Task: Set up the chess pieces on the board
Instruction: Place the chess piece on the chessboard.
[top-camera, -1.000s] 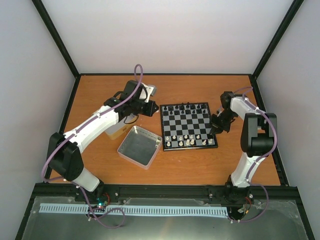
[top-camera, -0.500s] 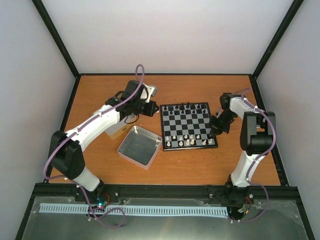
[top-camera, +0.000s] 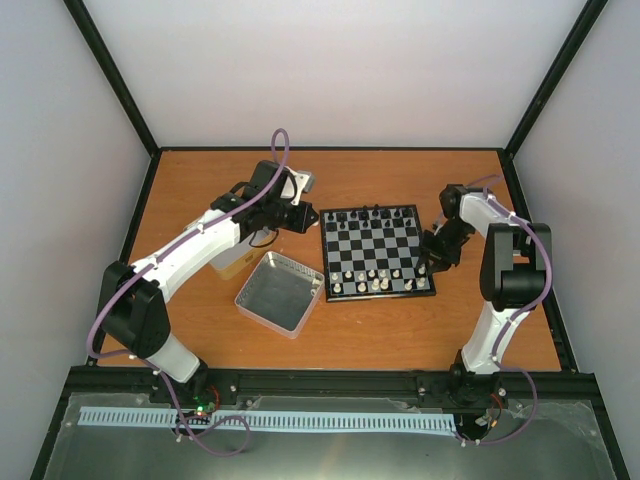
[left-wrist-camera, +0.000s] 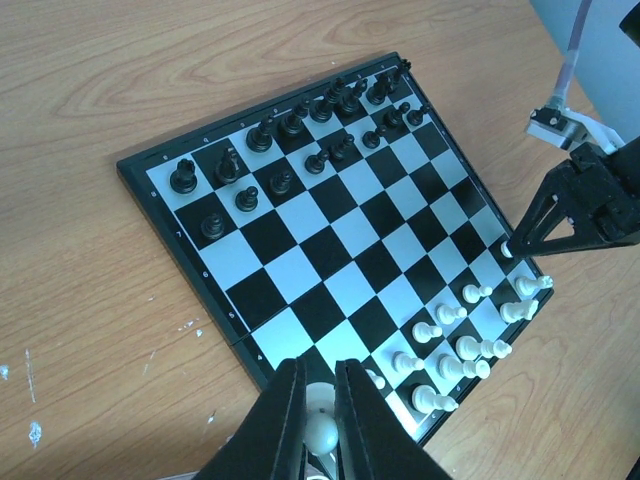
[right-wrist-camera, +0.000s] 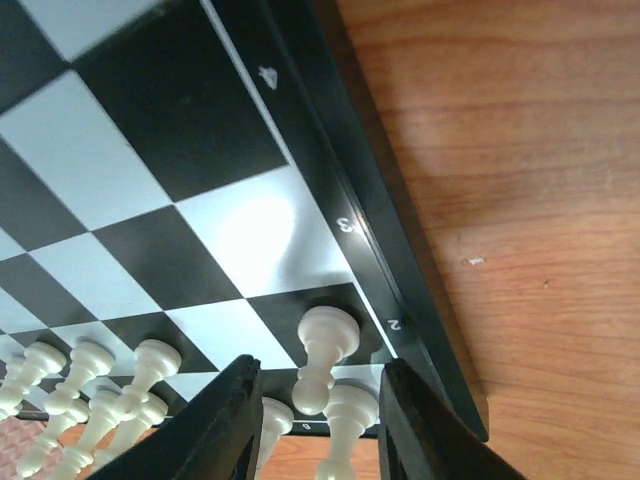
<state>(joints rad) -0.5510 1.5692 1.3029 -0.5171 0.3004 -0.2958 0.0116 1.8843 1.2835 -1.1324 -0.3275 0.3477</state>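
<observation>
1. Left claw (left-wrist-camera: 320, 372). The fingers (left-wrist-camera: 290, 410) are pressed together on a white piece (left-wrist-camera: 322, 432), pinching it from both sides. Only a rounded part shows between them. It appears to be the head, but the type cannot be confirmed. In the top view the claw sits beside the far left corner of the board (top-camera: 378, 252), above the tabletop (top-camera: 400, 330). From the wrist camera, the board lies ahead of the claw. The black pieces (left-wrist-camera: 300, 140) stand at the end of the board farthest from the claw. The white pieces (left-wrist-camera: 465, 350) stand ahead and to the right of it, in the corner nearest the right claw (top-camera: 432, 262).

2. Right claw. The jaws stand spread. A pawn (right-wrist-camera: 325, 350) stands between them with a gap on each side, and neither jaw touches it. The pawn rests on a dark square at the board's edge, beside the printed 2. More white pieces stand in rows to the left of the claw. Bare tabletop lies to its right.

3. Tin (top-camera: 280, 292). It rests on the tabletop on the near side of the left claw, just beside the near left corner of the board.
</observation>
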